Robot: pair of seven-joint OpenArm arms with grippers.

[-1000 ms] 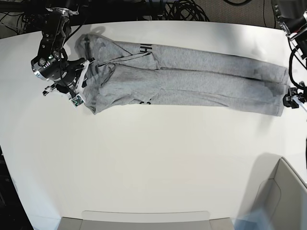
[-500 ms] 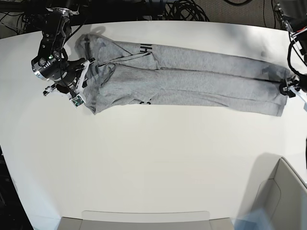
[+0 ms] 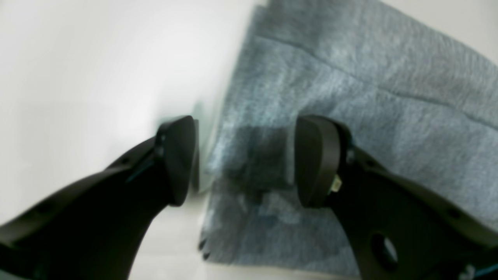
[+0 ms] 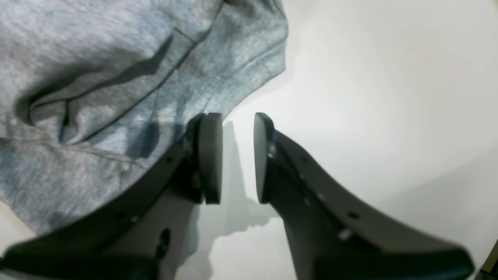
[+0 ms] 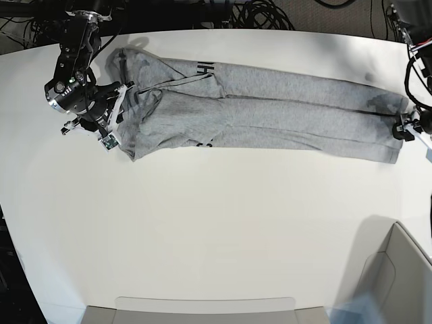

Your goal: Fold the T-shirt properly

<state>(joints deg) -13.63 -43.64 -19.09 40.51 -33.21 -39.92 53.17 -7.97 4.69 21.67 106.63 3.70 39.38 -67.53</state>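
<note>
Lying stretched into a long narrow band across the far part of the white surface [image 5: 216, 223]: the T-shirt [image 5: 256, 115], already doubled lengthwise, black lettering peeking out near the middle fold. At the base view's left end, right end effector [image 4: 237, 155] set just beside the bunched sleeve-and-collar edge, pads a narrow gap apart with only bare surface between them, gripping nothing. At the base view's right end, left end effector [image 3: 243, 159] spread wide and straddling the hem edge, one pad over bare surface, the other over cloth, nothing pinched yet. Likely next: bringing one end over toward the other. To do that well, better to slide each lower pad fully under every layer before closing, take both ends at matching depth, lift evenly, and keep the band taut enough that the lengthwise fold does not slip open. Hard to make out: left wrist view blurred, so contact between pads and cloth unclear; layer count at either end not readable; left end effector nearly cut off at the base view's right border; lettering mostly tucked away.
</note>
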